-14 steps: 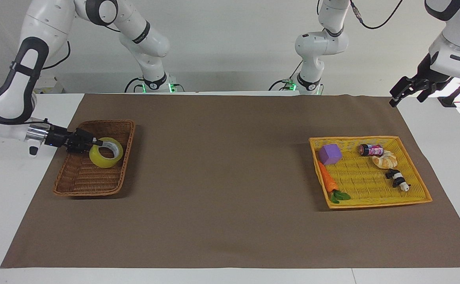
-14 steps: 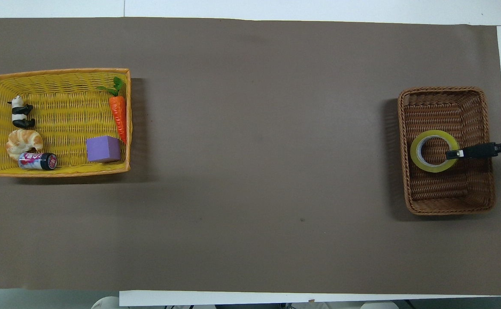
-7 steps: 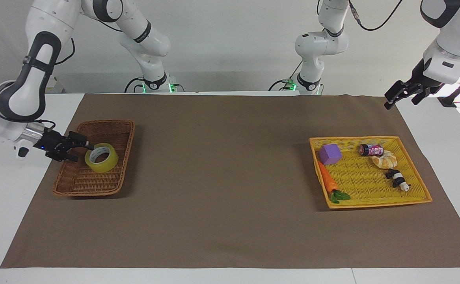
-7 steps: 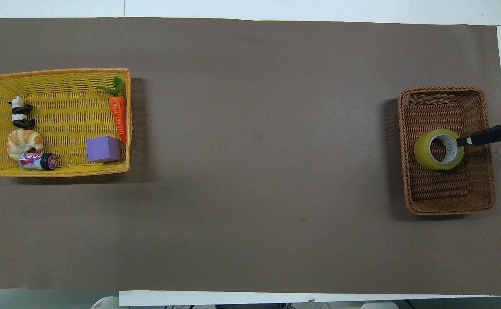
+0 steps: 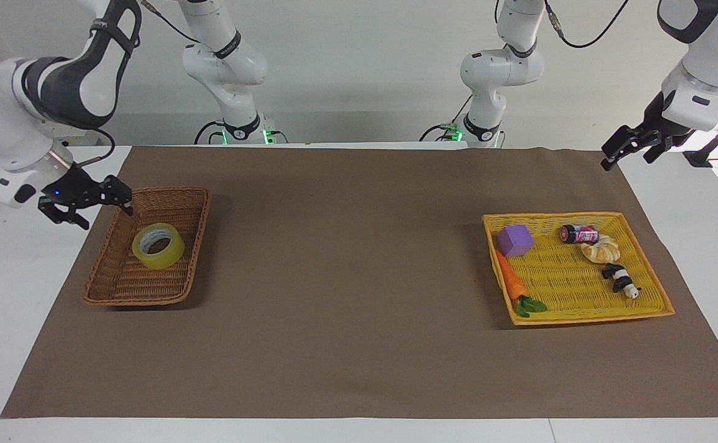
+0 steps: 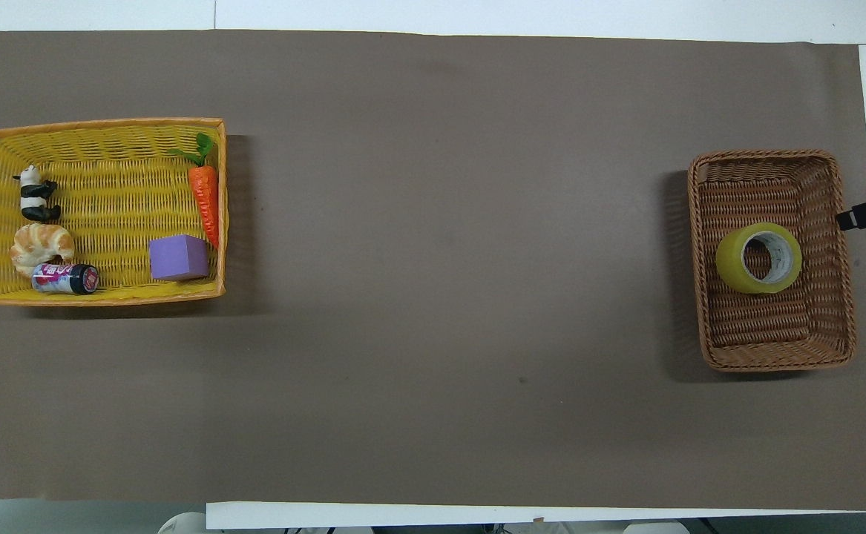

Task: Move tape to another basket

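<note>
Since the earlier frame the right gripper (image 5: 103, 203) had let go and pulled back from the tape (image 5: 158, 246), fingers apart at the facing view's left edge; the tape sat in the basket (image 5: 119, 283). The left gripper (image 5: 632, 147) waited open, upper right. Overhead, tape (image 6: 759, 258) lay mid-basket (image 6: 774, 356), right side of frame.

A brown mat (image 5: 346, 277) covers the white bench (image 5: 2, 295). On it, the basket (image 5: 103, 289) sits toward the right arm's edge, a yellow tray (image 5: 580, 315) toward the left arm's.
</note>
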Robot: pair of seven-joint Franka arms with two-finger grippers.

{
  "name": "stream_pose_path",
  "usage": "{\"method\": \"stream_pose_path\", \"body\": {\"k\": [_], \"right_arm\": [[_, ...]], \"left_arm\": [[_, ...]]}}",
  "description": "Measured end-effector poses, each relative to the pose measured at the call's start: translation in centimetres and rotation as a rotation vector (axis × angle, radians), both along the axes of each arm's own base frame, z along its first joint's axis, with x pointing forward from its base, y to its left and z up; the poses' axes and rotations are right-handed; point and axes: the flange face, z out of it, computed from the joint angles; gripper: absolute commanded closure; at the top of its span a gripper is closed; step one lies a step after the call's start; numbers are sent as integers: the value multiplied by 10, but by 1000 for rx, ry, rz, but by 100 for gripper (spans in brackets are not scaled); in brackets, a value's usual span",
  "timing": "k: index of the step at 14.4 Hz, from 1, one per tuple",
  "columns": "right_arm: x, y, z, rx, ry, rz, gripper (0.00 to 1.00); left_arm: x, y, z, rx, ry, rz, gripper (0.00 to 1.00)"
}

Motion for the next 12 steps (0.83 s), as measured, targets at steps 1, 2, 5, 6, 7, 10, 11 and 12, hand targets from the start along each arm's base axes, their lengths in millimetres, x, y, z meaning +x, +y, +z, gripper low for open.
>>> {"method": "stream_pose_path", "body": {"k": [1,2,5,6,7,10,11,12], "right_arm": [[-9,10,19,-18,31,-37,0],[-13,25,36,-51,43,-64,0],[-19,74,76,-120,47,-59,0],[-21,85,87,-124,51,-50,0],[-22,91,94,-126,53,-45,0],[-22,102,94,-128,71,-71,0],[-21,104,92,-129,79,-81,0],[-20,105,91,-129,83,-86,0]], "left_arm": [[0,0,0,0,0,0,0],[0,0,0,0,0,0,0],[0,0,0,0,0,0,0],[0,0,0,0,0,0,0],[0,0,0,0,0,0,0],[0,0,0,0,0,0,0],[0,0,0,0,0,0,0],[0,0,0,0,0,0,0]]}}
